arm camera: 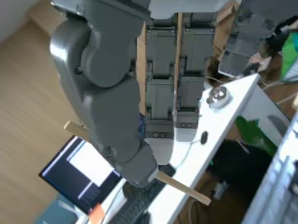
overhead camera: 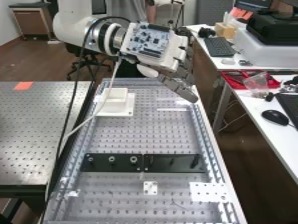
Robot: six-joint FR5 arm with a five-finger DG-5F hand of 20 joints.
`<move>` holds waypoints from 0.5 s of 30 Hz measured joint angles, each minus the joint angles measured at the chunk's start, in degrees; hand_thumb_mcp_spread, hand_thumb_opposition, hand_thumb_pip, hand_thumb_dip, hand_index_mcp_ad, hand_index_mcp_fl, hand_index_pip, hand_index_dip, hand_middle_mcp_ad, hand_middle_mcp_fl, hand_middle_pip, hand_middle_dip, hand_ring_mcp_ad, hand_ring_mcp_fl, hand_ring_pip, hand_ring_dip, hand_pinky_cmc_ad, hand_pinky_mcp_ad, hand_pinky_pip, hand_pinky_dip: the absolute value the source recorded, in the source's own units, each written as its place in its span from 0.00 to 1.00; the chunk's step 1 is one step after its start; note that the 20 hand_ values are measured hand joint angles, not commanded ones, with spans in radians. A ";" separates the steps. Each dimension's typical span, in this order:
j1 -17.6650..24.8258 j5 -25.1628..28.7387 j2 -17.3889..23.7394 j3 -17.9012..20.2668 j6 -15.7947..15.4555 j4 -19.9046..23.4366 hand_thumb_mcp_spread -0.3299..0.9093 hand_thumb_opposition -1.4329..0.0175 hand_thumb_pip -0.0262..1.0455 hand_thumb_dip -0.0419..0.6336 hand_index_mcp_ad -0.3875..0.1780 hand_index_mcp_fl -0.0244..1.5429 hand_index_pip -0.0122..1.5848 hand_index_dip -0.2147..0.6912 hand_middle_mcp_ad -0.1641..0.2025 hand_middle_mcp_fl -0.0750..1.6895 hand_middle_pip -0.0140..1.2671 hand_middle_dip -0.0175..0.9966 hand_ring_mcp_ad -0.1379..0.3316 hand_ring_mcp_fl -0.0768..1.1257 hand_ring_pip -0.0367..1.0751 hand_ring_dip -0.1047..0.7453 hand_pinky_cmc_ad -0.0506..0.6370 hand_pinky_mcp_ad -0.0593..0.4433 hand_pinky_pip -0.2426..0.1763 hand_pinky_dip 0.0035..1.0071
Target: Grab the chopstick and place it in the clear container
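High view: the hand (overhead camera: 181,75), a circuit board (overhead camera: 148,40) mounted on its back, above the far part of the perforated bench (overhead camera: 149,136); a white block (overhead camera: 117,95) stands on the surface. Wrist view: the chopstick (arm camera: 187,189), pinched by the thumb (arm camera: 120,117), projects on both sides of it, near a monitor (arm camera: 74,172).

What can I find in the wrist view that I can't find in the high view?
In the wrist view, you can find a wooden chopstick, passing behind the thumb, and a shiny silver thing.

In the high view, you can find a white box and a black plate with round knobs.

In both: the robot's hand and a white desk.
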State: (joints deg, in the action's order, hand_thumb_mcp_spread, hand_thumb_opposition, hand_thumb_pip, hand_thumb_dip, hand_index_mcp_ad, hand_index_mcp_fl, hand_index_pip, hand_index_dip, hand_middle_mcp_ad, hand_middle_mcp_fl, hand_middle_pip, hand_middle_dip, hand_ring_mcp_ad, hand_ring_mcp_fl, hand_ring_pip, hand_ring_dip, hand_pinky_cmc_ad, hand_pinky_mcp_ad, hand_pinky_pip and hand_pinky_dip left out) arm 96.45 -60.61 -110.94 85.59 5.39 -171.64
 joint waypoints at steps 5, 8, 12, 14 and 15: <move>4.04 3.00 -0.75 -2.45 3.93 -7.93 0.82 0.21 0.49 0.46 0.45 0.71 0.52 0.29 0.55 0.71 0.38 0.71 0.33 0.78 0.13 0.78 0.62 0.69 0.51 0.20; 6.23 4.62 -1.60 -4.43 5.06 -12.20 0.82 0.21 0.49 0.46 0.45 0.71 0.52 0.29 0.54 0.71 0.38 0.71 0.33 0.78 0.13 0.78 0.62 0.70 0.51 0.20; 7.77 5.69 -2.61 -6.19 6.87 -15.69 0.82 0.21 0.49 0.46 0.45 0.71 0.52 0.29 0.54 0.70 0.38 0.71 0.34 0.79 0.13 0.78 0.62 0.71 0.51 0.21; 8.68 6.10 -3.41 -7.63 8.79 -18.31 0.82 0.21 0.49 0.46 0.45 0.71 0.52 0.29 0.54 0.70 0.38 0.71 0.33 0.80 0.13 0.78 0.62 0.71 0.51 0.21; 8.91 6.17 -3.69 -8.11 9.49 -19.23 0.82 0.21 0.49 0.46 0.45 0.71 0.52 0.29 0.54 0.71 0.38 0.71 0.34 0.80 0.13 0.78 0.62 0.70 0.51 0.21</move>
State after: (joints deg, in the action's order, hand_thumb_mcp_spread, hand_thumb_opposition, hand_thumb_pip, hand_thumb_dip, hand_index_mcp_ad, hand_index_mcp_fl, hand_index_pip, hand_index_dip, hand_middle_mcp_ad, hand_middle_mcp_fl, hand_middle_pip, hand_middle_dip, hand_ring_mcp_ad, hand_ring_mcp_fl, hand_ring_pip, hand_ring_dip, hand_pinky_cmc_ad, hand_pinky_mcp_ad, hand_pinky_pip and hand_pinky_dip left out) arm 105.36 -54.44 -114.63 77.48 14.88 -190.87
